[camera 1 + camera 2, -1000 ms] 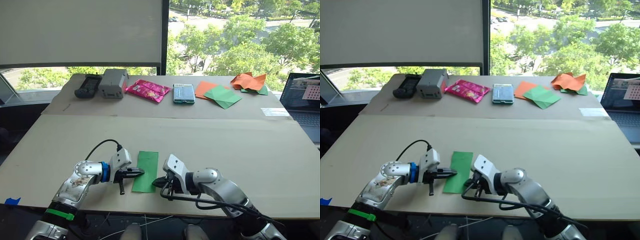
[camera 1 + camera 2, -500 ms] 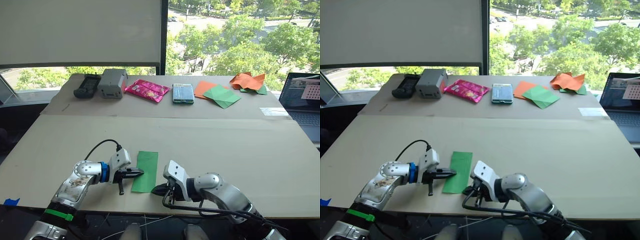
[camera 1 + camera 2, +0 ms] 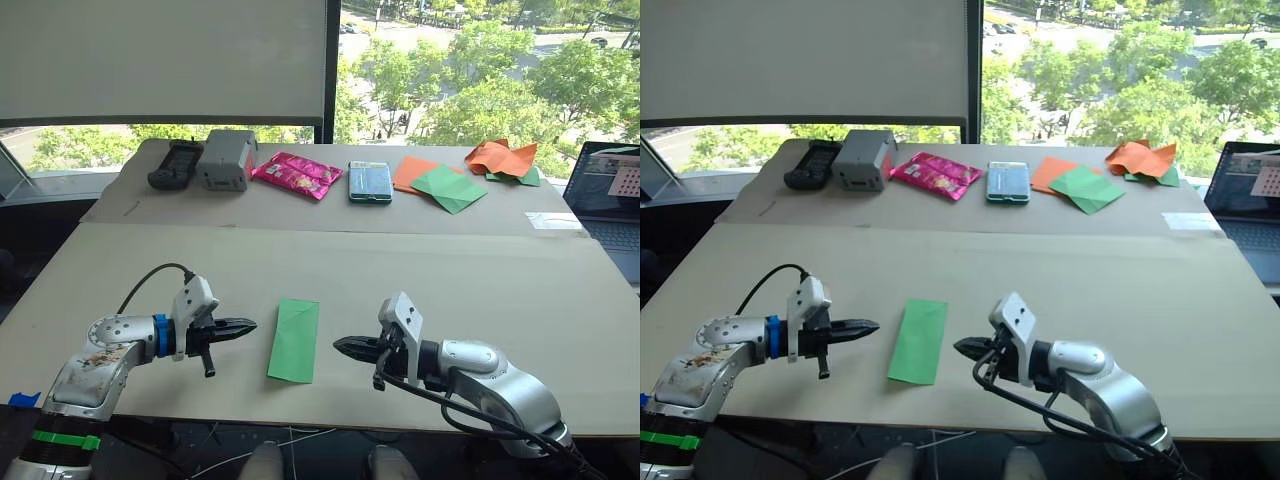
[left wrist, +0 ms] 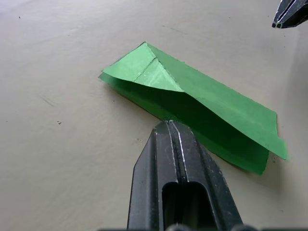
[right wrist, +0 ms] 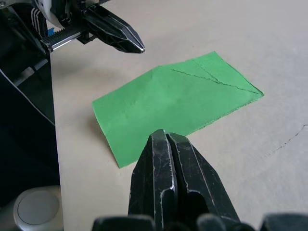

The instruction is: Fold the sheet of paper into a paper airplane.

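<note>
The thin bright green sheet of paper, folded to a narrow strip with one corner flap turned over, lies flat on the pale cardboard-covered surface between the two tools. The left tool and the right tool each point at it from either side, fingers pressed together, holding nothing, both just clear of its edges. The paper is loose, so a push from one tool alone would likely slide it instead of creasing. The flap looks slightly raised and could spring open or catch a fingertip.
</note>
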